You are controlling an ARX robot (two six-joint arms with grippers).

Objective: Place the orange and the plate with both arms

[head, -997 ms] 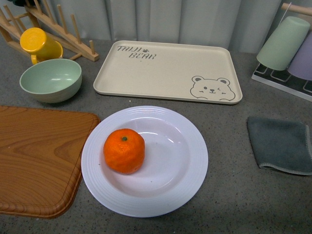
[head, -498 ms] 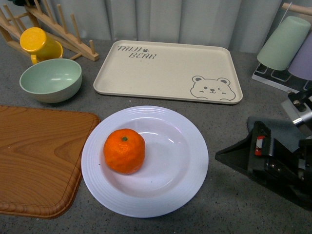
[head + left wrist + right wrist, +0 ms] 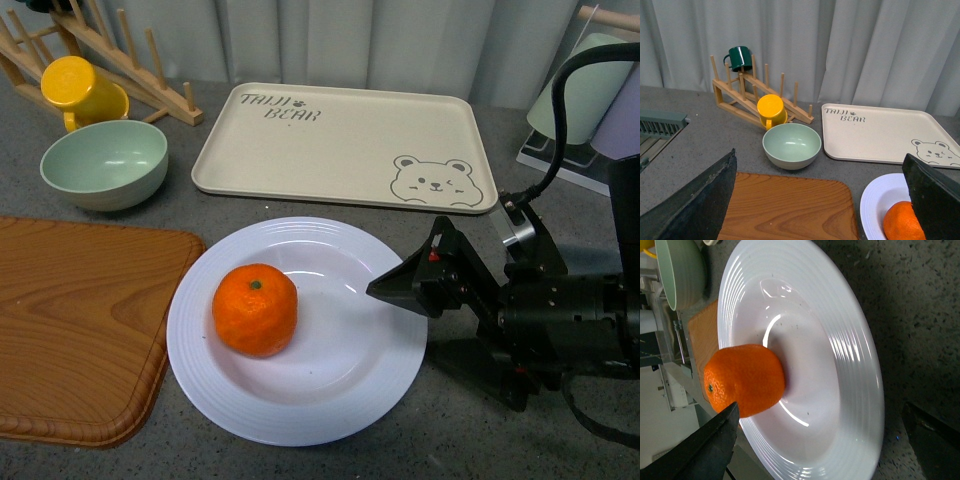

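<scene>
The orange [image 3: 254, 310] sits left of centre in the white ribbed plate [image 3: 300, 428] on the grey counter. My right gripper [image 3: 385, 288] comes in from the right, open, its tips just over the plate's right rim and apart from the orange. In the right wrist view the plate [image 3: 840, 365] and orange [image 3: 745, 380] lie between the dark fingers [image 3: 705, 450] of the right gripper [image 3: 820, 450]. The left gripper [image 3: 815, 210] is open above the wooden board, with the orange [image 3: 900, 222] and plate [image 3: 875, 200] beside one finger [image 3: 935, 195]. The front view does not show the left arm.
A wooden cutting board [image 3: 80, 320] lies left of the plate. Behind it stand a pale-green bowl [image 3: 104, 163], a yellow cup [image 3: 80, 88] and a wooden rack [image 3: 120, 50]. The beige bear tray [image 3: 330, 150] lies behind the plate. Upturned cups [image 3: 580, 90] stand at the back right.
The right arm has come in from the right edge and moved left, up to the plate's right rim, covering the grey cloth. The orange and plate have not moved.
</scene>
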